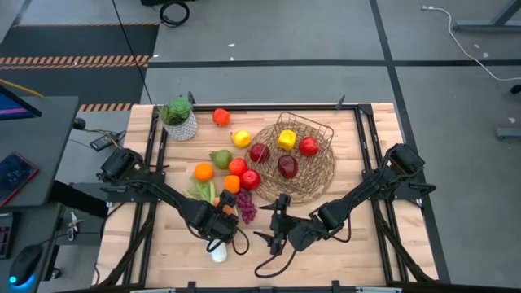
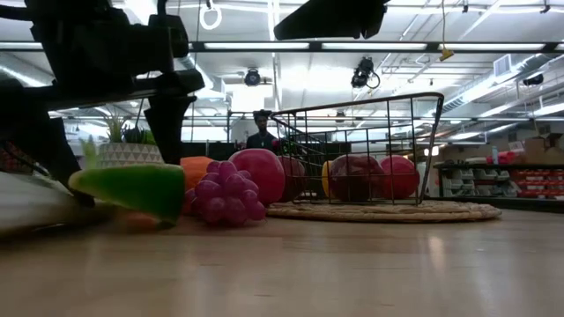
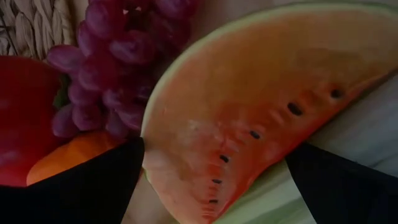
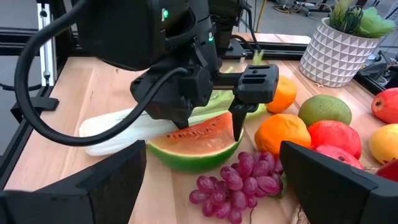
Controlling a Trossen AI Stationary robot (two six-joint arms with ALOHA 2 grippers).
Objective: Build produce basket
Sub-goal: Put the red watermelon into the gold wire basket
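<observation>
Resting on the wooden table (image 1: 358, 244) just in front of the basket's woven rim, a watermelon slice (image 4: 198, 142) lies cut face up, with a bunch of purple grapes (image 4: 239, 180) touching its rind and a long pale leek (image 4: 127, 127) along its left side. Beyond them sit oranges, a green pear (image 4: 324, 109) and red apples still outside the brown wire basket (image 1: 303, 167), which already holds three red fruits and a yellow one. A small white pot with a green plant (image 1: 179, 118) stands near the far left corner, apart from the produce.

The left gripper (image 4: 245, 112) points down over the slice, its fingers spread to either side of the wedge without yet pinching it; this looks like the lead-in to picking it up. Its arm reaches in low from the left edge. The right gripper (image 1: 275, 228) waits just beside it near the front edge, jaws also spread and empty, facing the slice.
</observation>
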